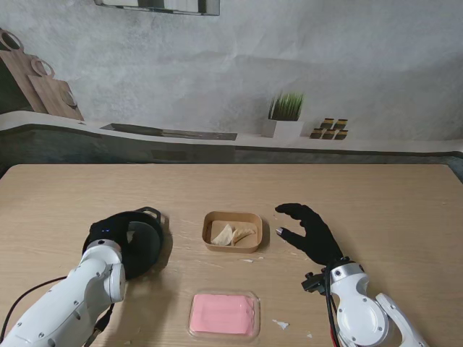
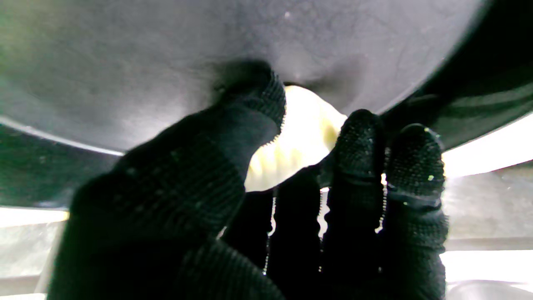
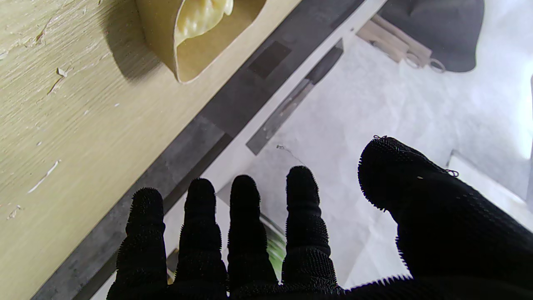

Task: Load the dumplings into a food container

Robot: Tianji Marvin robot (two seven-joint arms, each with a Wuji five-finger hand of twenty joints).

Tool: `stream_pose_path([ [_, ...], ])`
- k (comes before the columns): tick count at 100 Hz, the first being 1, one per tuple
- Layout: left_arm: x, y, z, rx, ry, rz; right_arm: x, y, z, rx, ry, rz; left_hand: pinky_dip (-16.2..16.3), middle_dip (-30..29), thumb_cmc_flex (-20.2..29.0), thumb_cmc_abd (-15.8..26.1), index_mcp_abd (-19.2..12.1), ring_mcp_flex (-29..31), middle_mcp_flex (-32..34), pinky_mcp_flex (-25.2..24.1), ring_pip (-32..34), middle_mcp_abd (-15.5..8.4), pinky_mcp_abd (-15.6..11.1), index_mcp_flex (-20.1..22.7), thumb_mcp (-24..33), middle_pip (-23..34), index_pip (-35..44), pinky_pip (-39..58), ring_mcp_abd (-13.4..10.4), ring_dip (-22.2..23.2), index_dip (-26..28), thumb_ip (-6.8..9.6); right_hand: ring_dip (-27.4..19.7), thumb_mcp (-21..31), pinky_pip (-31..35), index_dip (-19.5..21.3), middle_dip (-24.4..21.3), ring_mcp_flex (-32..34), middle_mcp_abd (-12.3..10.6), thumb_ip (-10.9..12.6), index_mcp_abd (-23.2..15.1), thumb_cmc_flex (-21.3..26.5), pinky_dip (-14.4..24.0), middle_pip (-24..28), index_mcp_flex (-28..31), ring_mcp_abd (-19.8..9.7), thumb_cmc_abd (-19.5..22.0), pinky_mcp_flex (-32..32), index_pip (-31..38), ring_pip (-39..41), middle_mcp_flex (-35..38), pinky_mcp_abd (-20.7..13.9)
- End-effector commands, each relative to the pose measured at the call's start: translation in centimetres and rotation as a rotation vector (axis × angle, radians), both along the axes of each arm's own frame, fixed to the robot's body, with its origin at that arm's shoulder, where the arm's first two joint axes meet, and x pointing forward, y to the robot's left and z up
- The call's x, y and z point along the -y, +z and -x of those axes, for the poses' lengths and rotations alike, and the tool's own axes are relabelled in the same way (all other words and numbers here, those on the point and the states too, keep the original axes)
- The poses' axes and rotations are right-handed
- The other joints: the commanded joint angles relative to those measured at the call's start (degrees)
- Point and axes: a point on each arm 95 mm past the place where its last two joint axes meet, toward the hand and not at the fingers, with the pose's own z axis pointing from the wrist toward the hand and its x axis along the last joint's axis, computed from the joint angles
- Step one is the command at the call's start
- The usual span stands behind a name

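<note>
A brown food container [image 1: 233, 231] sits mid-table with dumplings [image 1: 230, 234] inside; its corner [image 3: 195, 50] and a dumpling [image 3: 200, 14] show in the right wrist view. My left hand [image 1: 126, 242] reaches down into a black pan [image 1: 148, 242] to the container's left. In the left wrist view its thumb and fingers [image 2: 358, 141] are pinched on a pale dumpling [image 2: 300, 137] against the pan's floor [image 2: 145, 75]. My right hand [image 1: 309, 231] hovers just right of the container, fingers [image 3: 245, 225] spread, holding nothing.
A pink-topped lid [image 1: 224, 314] lies nearer to me than the container. Small white scraps [image 1: 281, 324] dot the wooden table [image 1: 391, 210]. A potted plant [image 1: 284, 116] and cutting boards [image 1: 43, 87] stand on the back ledge.
</note>
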Motion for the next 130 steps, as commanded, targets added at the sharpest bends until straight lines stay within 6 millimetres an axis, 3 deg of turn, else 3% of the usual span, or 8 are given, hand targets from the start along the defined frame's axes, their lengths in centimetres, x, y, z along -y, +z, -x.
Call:
stream_pose_path([
  [1, 0.8, -0.1, 0.7, -0.007, -0.01, 0.023, -0.4, -0.1, 0.2, -0.011, 0.012, -0.009, -1.1, 1.8, 2.0, 1.7, -7.1, 2.5, 5.8, 2.3, -1.2, -0.2, 2.0, 5.5, 3.3, 5.5, 6.5, 0.7, 0.5, 1.4, 1.7, 0.8, 0.5, 0.7, 0.7, 0.4, 0.4, 0.9, 0.3, 2.1, -0.1, -1.0, 1.0, 1.2, 0.9, 0.2, 0.9, 0.6, 0.1, 0.2, 0.1, -0.1],
  [32, 0.8, 2.5, 1.8, 0.098, -0.056, 0.096, -0.4, -0.1, 0.2, -0.008, 0.015, -0.01, -1.0, 2.1, 2.0, -2.7, -6.0, 7.0, 8.9, 6.3, -4.4, 0.7, 4.0, 9.1, 7.3, 4.3, 5.3, -1.2, 1.0, 2.7, 1.6, 2.38, 0.5, 0.7, 0.7, 0.4, 0.4, 1.0, 0.3, 2.1, -0.1, -1.0, 1.0, 1.2, 0.9, 0.2, 0.8, 0.6, 0.1, 0.3, 0.1, -0.1],
  [62, 1.5, 5.5, 2.9, 0.226, -0.108, 0.194, -0.4, -0.1, 0.2, -0.004, 0.018, -0.01, -0.5, 2.9, 2.3, -3.1, -5.2, 7.4, 9.2, 6.3, -5.2, 1.2, 4.6, 9.5, 8.1, 3.8, 4.8, -1.7, 1.6, 3.8, 1.9, 2.7, 0.4, 0.6, 0.7, 0.4, 0.4, 1.0, 0.2, 2.1, -0.1, -1.0, 1.0, 1.2, 0.8, 0.1, 0.9, 0.6, 0.0, 0.2, 0.1, -0.1],
  [80, 4.1, 7.9, 3.4, 0.279, -0.204, 0.295, -0.3, -0.1, 0.2, 0.001, 0.014, -0.01, -0.3, 3.1, 2.4, -2.7, -5.2, 7.3, 9.2, 6.3, -5.5, 1.1, 4.6, 9.5, 7.7, 3.5, 4.5, -1.8, 1.4, 4.1, 2.1, 2.63, 0.5, 0.7, 0.7, 0.4, 0.4, 1.0, 0.3, 2.1, 0.0, -1.0, 1.0, 1.2, 0.9, 0.2, 0.8, 0.6, 0.1, 0.2, 0.2, -0.1],
  [96, 7.5, 8.8, 3.3, 0.278, -0.293, 0.394, -0.3, 0.0, 0.2, 0.004, 0.014, -0.009, -0.2, 3.2, 2.3, -2.2, -5.4, 7.1, 9.1, 6.0, -5.9, 1.0, 4.3, 9.3, 7.2, 3.1, 4.3, -2.1, 1.2, 4.3, 2.2, 2.53, 0.4, 0.6, 0.7, 0.4, 0.4, 1.0, 0.3, 2.1, -0.1, -1.0, 1.0, 1.2, 0.9, 0.2, 0.8, 0.6, 0.1, 0.2, 0.1, 0.0],
  [130, 13.5, 8.3, 2.1, 0.201, -0.354, 0.505, 0.1, 0.1, 0.4, 0.014, 0.007, -0.016, 0.1, 3.3, 2.5, -1.8, -5.7, 7.0, 9.1, 5.8, -6.5, 0.8, 3.8, 9.2, 6.5, 2.7, 4.2, -2.6, 1.0, 4.5, 2.2, 2.43, 0.4, 0.7, 0.7, 0.4, 0.4, 1.0, 0.3, 2.1, 0.0, -1.0, 1.0, 1.2, 0.9, 0.1, 0.8, 0.6, 0.0, 0.2, 0.2, 0.0],
])
